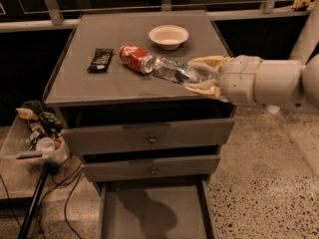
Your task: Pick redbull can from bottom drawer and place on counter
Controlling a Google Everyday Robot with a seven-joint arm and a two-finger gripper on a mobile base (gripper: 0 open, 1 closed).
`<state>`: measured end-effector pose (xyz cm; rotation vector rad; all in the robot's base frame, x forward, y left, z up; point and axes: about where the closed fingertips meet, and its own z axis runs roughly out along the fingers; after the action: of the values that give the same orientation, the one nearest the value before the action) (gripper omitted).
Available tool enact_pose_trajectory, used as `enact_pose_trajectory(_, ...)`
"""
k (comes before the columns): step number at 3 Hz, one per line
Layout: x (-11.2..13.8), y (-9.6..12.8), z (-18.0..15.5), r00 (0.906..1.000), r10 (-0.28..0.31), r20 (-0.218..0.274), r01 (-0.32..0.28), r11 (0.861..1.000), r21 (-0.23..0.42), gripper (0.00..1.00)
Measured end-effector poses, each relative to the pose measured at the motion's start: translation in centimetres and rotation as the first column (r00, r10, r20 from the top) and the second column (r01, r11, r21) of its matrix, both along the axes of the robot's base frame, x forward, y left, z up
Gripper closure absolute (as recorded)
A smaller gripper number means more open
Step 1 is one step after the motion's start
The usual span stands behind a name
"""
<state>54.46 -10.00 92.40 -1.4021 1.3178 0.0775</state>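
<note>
We log a broad flat grey cabinet counter [94, 89] with a thin raised rim. A round white paper bowl [168, 35] stands upright near the back, right of centre. A red soda can [134, 58] lies on its side mid-counter. A clear crumpled plastic bottle [170, 69] is held just beside the can's right end. A flat black snack packet [100, 59] lies left of the can, apart from it. The cream gripper [188, 75] is over the counter's right front, at the bottle's right end.
</note>
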Motion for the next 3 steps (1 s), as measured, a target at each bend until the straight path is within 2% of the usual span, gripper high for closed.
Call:
enact_pose_trajectory(1,1.6,-1.4,0.4,0.9865,-0.162,0.024,0.162,0.987,0.006,1.0)
enact_pose_trajectory(2,3.3,-3.6,1.9,0.954,-0.295,0.054,0.293,0.955,0.032,1.0)
enact_pose_trajectory(3,3.4,-3.5,2.4,0.9572,-0.282,0.064,0.281,0.959,0.035,1.0)
